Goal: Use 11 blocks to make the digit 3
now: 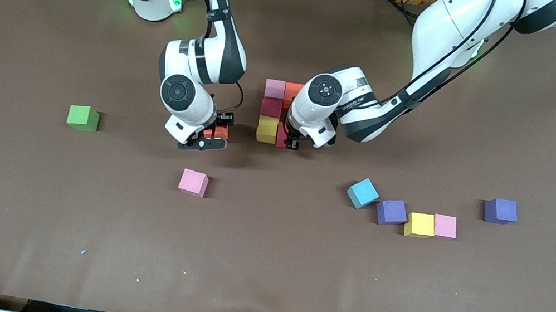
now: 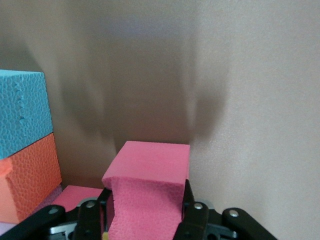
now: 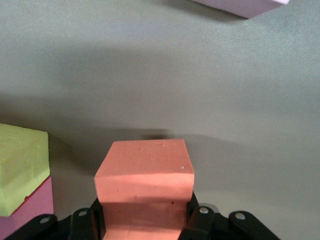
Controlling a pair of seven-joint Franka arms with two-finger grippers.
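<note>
The left arm bends down over the block stack (image 1: 276, 113) mid-surface, its pincer (image 2: 145, 210) clamped on a red block (image 2: 150, 190) at the stack's near corner. The right arm reaches down beside the stack, its pincer (image 3: 145, 220) gripping an orange block (image 3: 145, 187). Loose blocks (image 1: 415, 215) lie nearer the camera.
</note>
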